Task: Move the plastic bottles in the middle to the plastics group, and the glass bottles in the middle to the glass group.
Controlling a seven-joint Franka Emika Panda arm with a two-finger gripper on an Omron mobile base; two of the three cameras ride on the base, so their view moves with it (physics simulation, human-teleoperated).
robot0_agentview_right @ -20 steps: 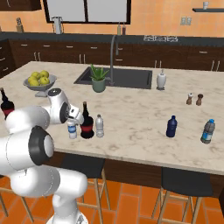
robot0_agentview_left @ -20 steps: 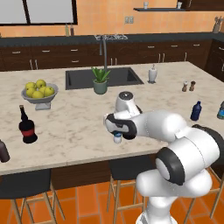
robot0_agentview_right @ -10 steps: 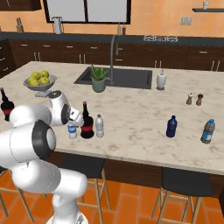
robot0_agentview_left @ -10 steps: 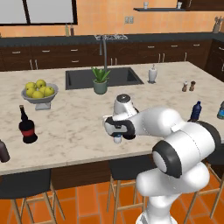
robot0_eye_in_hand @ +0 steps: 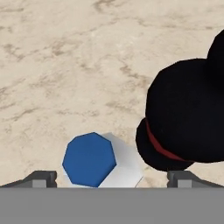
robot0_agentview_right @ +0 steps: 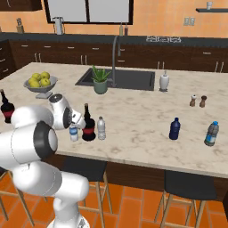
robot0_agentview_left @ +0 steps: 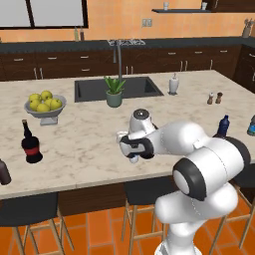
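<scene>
Hand view has me looking straight down on the blue-capped water bottle (robot0_eye_in_hand: 93,159), its cap sitting between my two finger tips (robot0_eye_in_hand: 41,178), which stand wide apart on either side and touch nothing. Just right of it bulges the black bottle (robot0_eye_in_hand: 186,113) with its red band, close beside the water bottle.

From the right base view I see the gripper (robot0_agentview_right: 75,126) hanging low over the blue-capped water bottle (robot0_agentview_right: 73,132) near the front edge of the counter (robot0_agentview_right: 142,129). The black bottle (robot0_agentview_right: 88,124) stands upright just beside it, and the white-capped water bottle (robot0_agentview_right: 101,128) stands on the far side of that. Well off to the right are the dark-blue bottle (robot0_agentview_right: 174,129) and the teal bottle (robot0_agentview_right: 211,134).

In the left base view my arm covers most of the middle cluster. The twin black bottle (robot0_agentview_left: 31,143) and the brown bottle (robot0_agentview_left: 3,172) stand at the far left.
</scene>
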